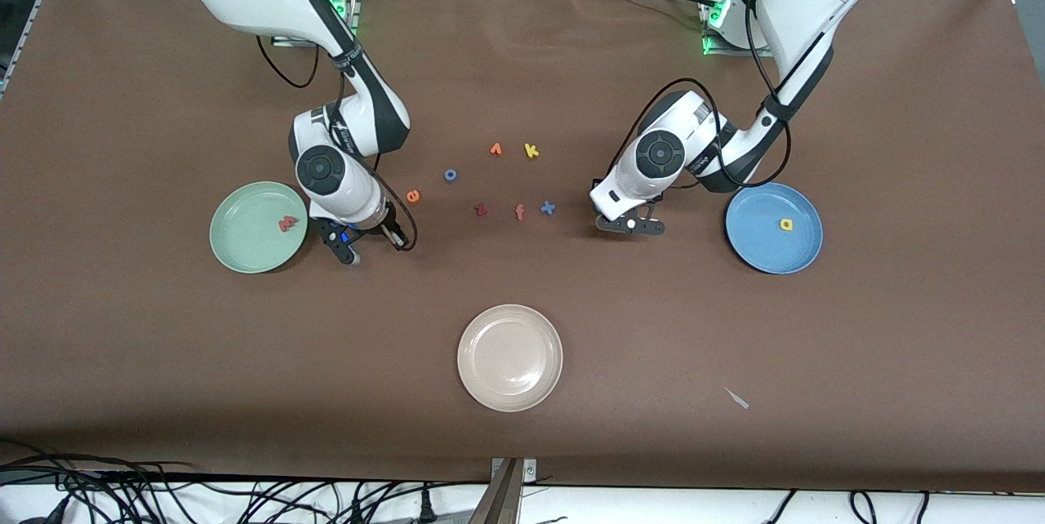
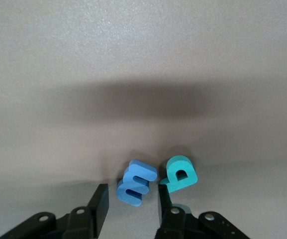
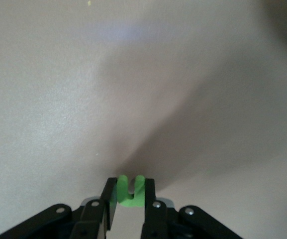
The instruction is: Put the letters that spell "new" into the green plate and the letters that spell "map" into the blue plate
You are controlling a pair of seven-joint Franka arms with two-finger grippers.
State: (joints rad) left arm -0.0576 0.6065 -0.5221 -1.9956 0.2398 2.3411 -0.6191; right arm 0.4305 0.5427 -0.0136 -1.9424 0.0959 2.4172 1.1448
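Front: right gripper (image 1: 353, 246) sat low beside green plate (image 1: 237, 250), its load hidden; red w (image 1: 287, 223) in plate, orange e (image 1: 413, 196) loose near table centre. Left gripper (image 1: 629, 224) near blue plate (image 1: 763, 259), which held yellow a (image 1: 786, 224).

Left wrist: fingers (image 2: 99, 205) apart, blue m (image 2: 136, 182) and teal p (image 2: 179, 173) just ahead, untouched.

Right wrist: fingers (image 3: 110, 198) clamped on green n (image 3: 130, 191), partly covered.

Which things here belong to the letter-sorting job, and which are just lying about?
Job: pale green plate holding pinkish-red foam w; blue plate holding yellow foam a; orange foam e; green foam n in shut right gripper; blue foam m, teal foam p by open left gripper.
Spare: cream plate; yellow k, blue o, blue x, dark red z, salmon f, small orange letter.
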